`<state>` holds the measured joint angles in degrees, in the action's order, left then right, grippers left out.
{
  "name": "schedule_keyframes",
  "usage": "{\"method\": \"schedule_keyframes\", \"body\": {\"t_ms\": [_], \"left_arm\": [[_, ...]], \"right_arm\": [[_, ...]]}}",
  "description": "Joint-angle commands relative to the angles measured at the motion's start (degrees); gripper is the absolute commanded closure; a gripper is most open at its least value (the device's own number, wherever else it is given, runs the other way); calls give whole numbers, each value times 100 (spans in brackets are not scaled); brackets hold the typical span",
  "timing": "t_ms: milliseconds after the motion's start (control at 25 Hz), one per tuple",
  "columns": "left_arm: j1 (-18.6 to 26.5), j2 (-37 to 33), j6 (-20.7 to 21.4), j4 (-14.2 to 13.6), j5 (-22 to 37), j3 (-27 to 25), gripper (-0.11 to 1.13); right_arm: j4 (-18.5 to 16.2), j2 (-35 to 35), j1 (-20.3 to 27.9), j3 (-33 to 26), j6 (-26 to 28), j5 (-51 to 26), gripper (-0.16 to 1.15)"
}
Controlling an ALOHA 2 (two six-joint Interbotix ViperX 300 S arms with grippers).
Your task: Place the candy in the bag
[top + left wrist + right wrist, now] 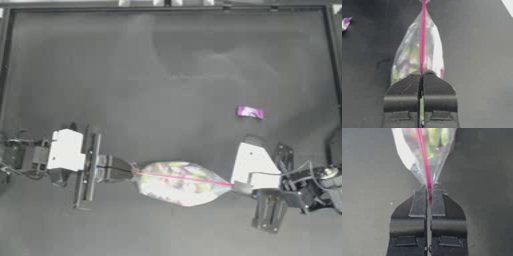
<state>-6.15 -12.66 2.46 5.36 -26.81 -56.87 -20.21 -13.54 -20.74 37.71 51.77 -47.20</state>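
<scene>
The clear plastic bag (179,183) with its pink zip strip hangs stretched between both grippers near the table's front middle, colourful sweets showing through it. My left gripper (131,172) is shut on the bag's left end (422,52). My right gripper (238,187) is shut on the bag's right end (427,150). The small pink-wrapped candy (250,112) lies loose on the table beyond the right gripper, apart from the bag; the candy (346,23) also shows at the edge of the left wrist view.
The dark table (167,75) is bordered by a raised frame along its far edge and sides. The left arm (63,150) reaches in from the left and the right arm (257,167) from the right.
</scene>
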Motion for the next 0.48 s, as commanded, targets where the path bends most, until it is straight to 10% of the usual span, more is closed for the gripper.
{"method": "schedule_keyframes", "body": {"t_ms": [40, 480], "left_arm": [[-9, -70, -18, 9, -35, 26, 98], [9, -79, 18, 9, -35, 88, 98]], "right_arm": [[70, -114, -141, -18, 26, -193, 93], [-272, -185, -141, -176, 26, -220, 93]]}}
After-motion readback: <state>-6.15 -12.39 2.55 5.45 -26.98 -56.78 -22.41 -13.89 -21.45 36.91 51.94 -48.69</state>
